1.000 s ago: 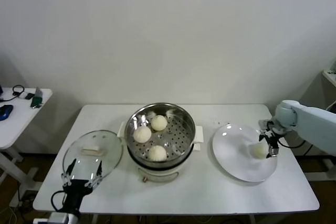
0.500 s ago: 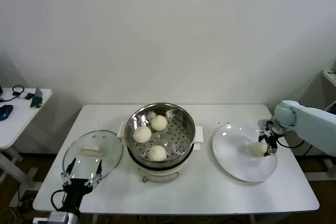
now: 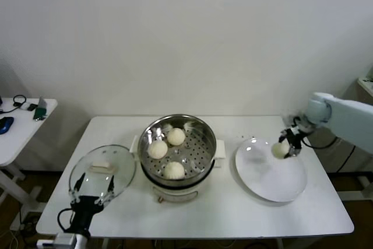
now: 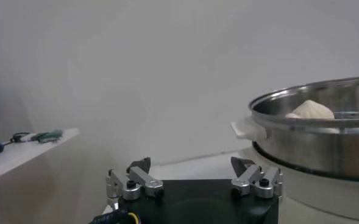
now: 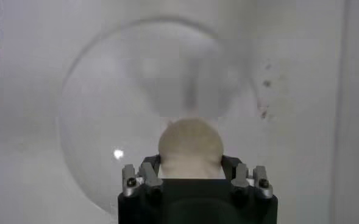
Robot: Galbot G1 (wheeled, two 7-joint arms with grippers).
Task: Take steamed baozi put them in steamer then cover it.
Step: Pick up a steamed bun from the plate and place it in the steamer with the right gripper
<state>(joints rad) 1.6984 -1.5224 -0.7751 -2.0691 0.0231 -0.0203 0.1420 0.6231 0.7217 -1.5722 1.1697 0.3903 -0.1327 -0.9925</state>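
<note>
1. While the right hand hangs over the far edge of the white plate, its fingers are clamped on one steamed baozi, which is lifted clear of the plate.
2. From the right wrist view, the same bun sits between the two fingers, with the plate blurred below it.
3. Three more buns lie inside the steamer: one at the left, one toward the back, one at the front.
4. That steel basket stands on a cream-white pot base near the middle of the table.
5. Just left of the steamer, the cover lies flat on the table with its cream handle facing up.
6. At the near left edge of the table the left hand is parked, its fingers spread wide and holding nothing, its tips over the near rim of the cover.
7. Seen from the left wrist, those fingers stand apart, and the steamer's rim rises beyond them with a bun showing over it.
8. A small side table off to the robot's left carries a few dark objects.
</note>
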